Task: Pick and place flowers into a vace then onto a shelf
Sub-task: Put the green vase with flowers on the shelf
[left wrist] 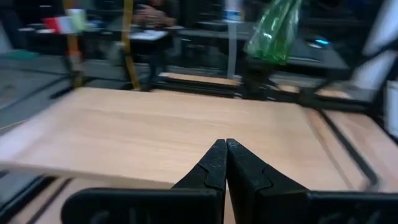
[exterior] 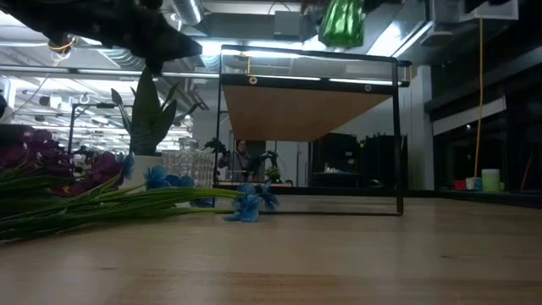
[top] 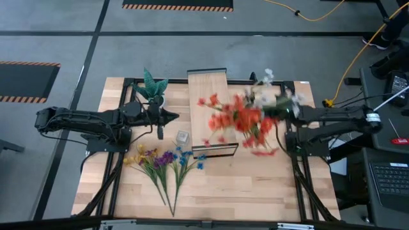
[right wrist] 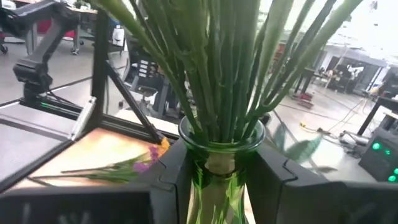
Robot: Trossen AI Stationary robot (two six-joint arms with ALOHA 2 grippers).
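Note:
My right gripper is shut on a green glass vase full of red-orange and white flowers. It holds the vase in the air over the right edge of the pale wood shelf. The low view shows the vase above the shelf. A second bunch of yellow, purple and blue flowers lies flat on the table in front of the shelf. My left gripper is shut and empty, level, at the shelf's left edge. My right gripper pinches the vase's neck just under the rim, with one finger on each side. The fingers come level from the table's right side. The vase is lifted clear, and its green stems rise out of the mouth.
A spiky green plant in a white pot stands at the back left, just behind my left gripper. A small clear glass object sits left of the shelf's front. A black metal frame carries the shelf. The near half of the table is bare wood apart from the flowers lying on its left part.

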